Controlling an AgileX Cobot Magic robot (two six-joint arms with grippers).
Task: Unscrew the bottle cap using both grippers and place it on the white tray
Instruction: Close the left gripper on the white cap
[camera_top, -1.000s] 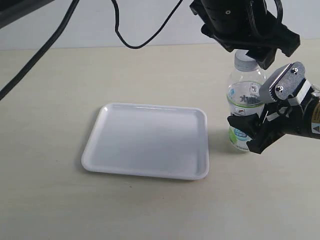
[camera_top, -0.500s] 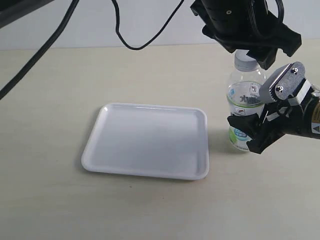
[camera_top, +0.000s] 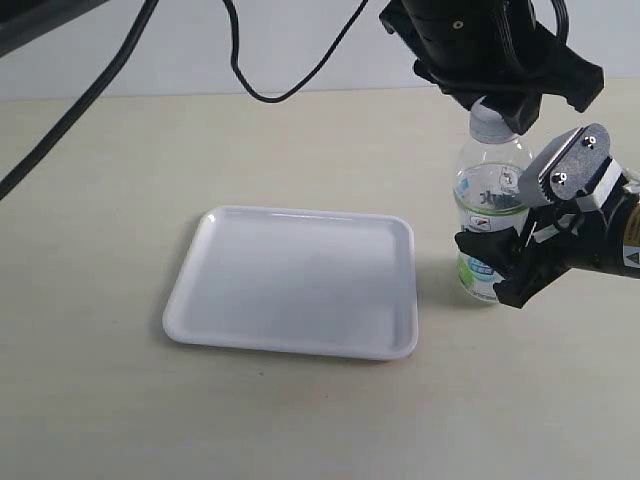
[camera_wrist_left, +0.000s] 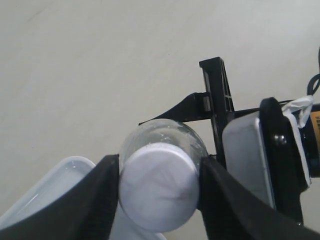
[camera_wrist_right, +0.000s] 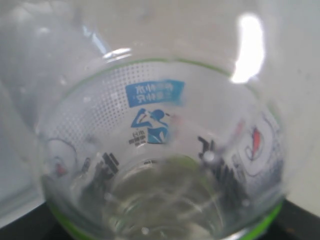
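White plastic, the bottle cap (camera_wrist_left: 157, 192) sits on the neck of the bottle (camera_top: 488, 200). The bottle stands upright on the bench (camera_top: 100, 200), near the right edge of the white tray (camera_top: 290, 280) in the exterior view. You see the left fingers (camera_wrist_left: 97, 200) clenched on the cap from both sides. The right fingers (camera_top: 497, 250) grasp the bottle's labelled lower body.
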